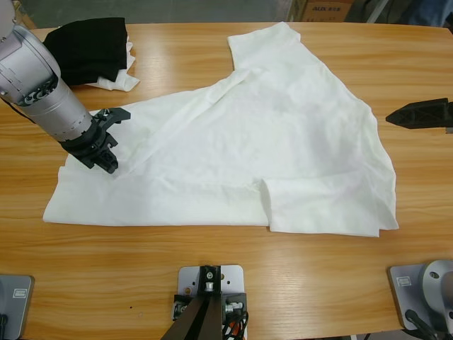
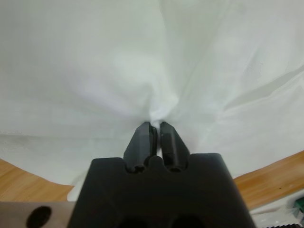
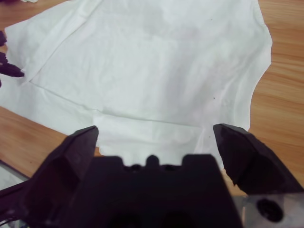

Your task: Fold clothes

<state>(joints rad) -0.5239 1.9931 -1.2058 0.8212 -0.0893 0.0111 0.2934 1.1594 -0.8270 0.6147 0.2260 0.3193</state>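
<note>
A long wooden counter (image 1: 212,241) carries the white T-shirt (image 1: 283,142), spread wide with its long axis running across. The left gripper (image 1: 106,152) sits at the shirt's left end, jaws pinched closed on a gathered tuft; the right gripper (image 1: 396,115) waits off the right edge, jaws wide and empty. The fabric is thin, wrinkled, partly folded over

You saw the black garment (image 1: 88,49) hide most of a white cloth (image 1: 122,79), perhaps another shirt.
</note>
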